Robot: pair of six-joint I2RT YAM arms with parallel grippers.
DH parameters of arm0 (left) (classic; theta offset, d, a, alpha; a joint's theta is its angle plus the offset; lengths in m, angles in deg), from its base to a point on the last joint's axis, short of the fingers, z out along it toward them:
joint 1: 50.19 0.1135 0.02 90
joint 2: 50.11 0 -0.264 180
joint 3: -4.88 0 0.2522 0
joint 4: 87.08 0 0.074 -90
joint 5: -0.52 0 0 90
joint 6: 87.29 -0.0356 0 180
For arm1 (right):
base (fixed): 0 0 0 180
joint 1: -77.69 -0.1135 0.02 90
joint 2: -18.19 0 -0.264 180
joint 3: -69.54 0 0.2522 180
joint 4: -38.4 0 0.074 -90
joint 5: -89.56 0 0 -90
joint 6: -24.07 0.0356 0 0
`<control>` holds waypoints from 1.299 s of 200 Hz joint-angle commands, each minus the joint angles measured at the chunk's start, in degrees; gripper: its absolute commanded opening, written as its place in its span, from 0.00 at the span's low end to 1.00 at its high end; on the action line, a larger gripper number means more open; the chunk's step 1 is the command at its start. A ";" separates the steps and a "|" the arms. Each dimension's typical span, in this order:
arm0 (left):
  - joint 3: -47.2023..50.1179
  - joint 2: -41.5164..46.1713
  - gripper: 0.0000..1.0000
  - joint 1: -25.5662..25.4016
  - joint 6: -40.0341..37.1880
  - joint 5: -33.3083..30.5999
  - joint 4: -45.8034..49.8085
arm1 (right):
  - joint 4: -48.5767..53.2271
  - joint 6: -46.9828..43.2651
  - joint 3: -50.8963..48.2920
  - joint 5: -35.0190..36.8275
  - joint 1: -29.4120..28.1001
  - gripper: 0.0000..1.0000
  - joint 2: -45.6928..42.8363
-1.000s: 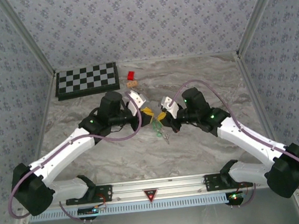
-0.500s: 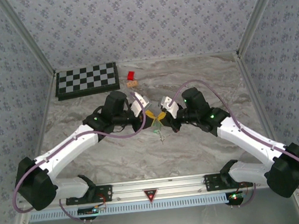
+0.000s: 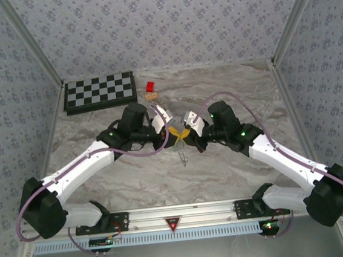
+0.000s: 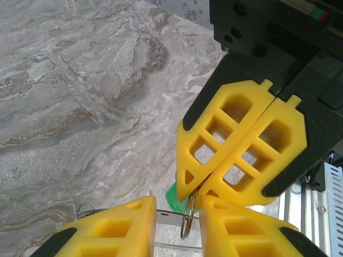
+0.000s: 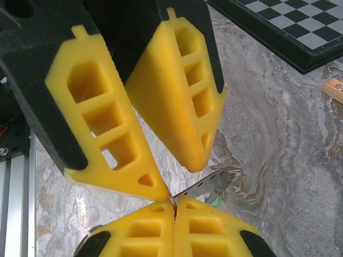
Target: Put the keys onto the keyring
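Desk (image 3: 236, 171): grey marble top, with a chessboard (image 3: 99, 91) at the far left corner, well apart from the work.

Both arms meet over the middle of the desk, tips almost touching.

Left tool (image 4: 177, 210): fingers spread, with a clear gap between the pads. The right wrist view shows the same, tips apart. It is clamping nothing that I can see.

Right tool (image 5: 174, 206): fingers pressed together, pinching a thin metal edge right at the tips. I judge this to be the rim of the keyring (image 4: 187, 220). The ring is held in the air edge-on to the left wrist camera and sits in the gap of the left tool.

Keys (image 5: 211, 184): one toothed blade lies just beside the right tool's tips. A green head (image 4: 172, 199) shows just beside the ring. I cannot tell how many keys are threaded. All of it is off the desk, over its middle.

Risks, as judged:
- The pinch is at the extreme tips on a thin rim. Any sideways push from the left tool could twist the ring out, and ring and keys would drop to the desk.
- The four foam tips are crowded, so a small misaligned closing move would make them collide or catch the blade instead of the ring.
- If the ring tilts, a loose key could slide off.
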 commanded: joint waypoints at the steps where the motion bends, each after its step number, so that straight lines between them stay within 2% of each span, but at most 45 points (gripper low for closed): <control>1: -2.47 -0.96 0.27 -0.48 -1.40 2.31 1.79 | -1.37 0.15 1.38 -1.01 -0.40 0.00 -0.43; 125: -2.61 -1.37 0.25 -0.60 -1.95 1.25 2.90 | -3.88 1.44 -0.38 -2.71 1.05 0.00 -2.10; 137: -2.69 -1.50 0.21 -0.61 -1.81 1.56 2.80 | -3.93 1.55 -0.25 -3.08 1.05 0.00 -1.93; 155: -2.83 -1.73 0.20 -0.56 -1.63 1.61 2.45 | -3.72 1.55 -0.21 -3.45 0.92 0.00 -1.75; 167: -2.88 -1.76 0.13 -0.61 -1.57 1.81 2.21 | -3.71 1.55 -0.21 -3.58 0.79 0.00 -1.66; 183: -2.78 -1.80 0.09 -0.59 -1.37 1.71 1.76 | -3.70 1.47 -0.20 -3.75 0.65 0.00 -1.57; 195: -2.87 -1.83 0.00 -0.60 -1.29 1.56 1.58 | -3.78 1.47 -0.30 -3.59 0.62 0.00 -1.62; 222: -2.48 -1.43 0.00 -0.60 -0.85 0.95 0.67 | -4.33 2.02 -0.69 -2.16 0.65 0.00 -2.13; 238: -1.87 -0.70 0.00 -0.54 -0.36 0.39 -0.71 | -5.46 3.06 -1.41 -0.67 0.81 0.19 -3.10; 260: -0.83 0.64 0.00 -0.56 0.12 -0.35 -2.74 | -7.89 4.37 -3.36 1.49 1.04 0.28 -5.62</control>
